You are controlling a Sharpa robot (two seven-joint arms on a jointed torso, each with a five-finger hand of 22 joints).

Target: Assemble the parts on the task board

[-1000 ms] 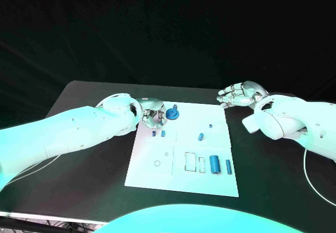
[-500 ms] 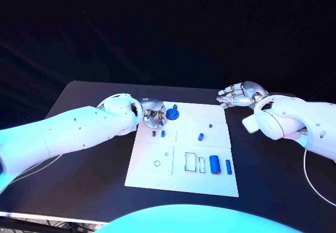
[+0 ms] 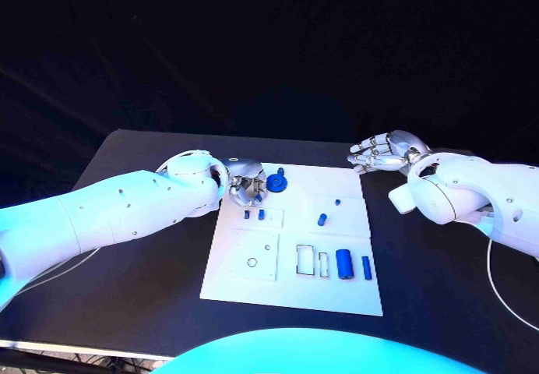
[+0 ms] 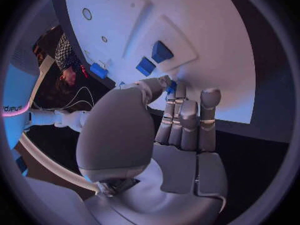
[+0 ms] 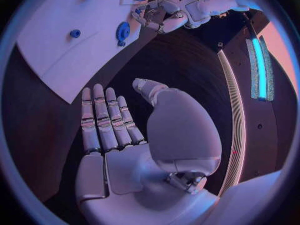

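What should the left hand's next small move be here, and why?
Probably keep the left hand closed on the small blue part: its fingertips sit right beside that part at the task board's far left corner, though contact is unclear. The right hand rests open, off the board.

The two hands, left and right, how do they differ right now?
The left hand is at the task board's far left corner, fingertips next to the blue round part; the right hand sits off the board, beyond its far right corner. In the wrist views, the left hand's fingertips touch something blue; the right hand's fingers hold nothing. Both are silver.
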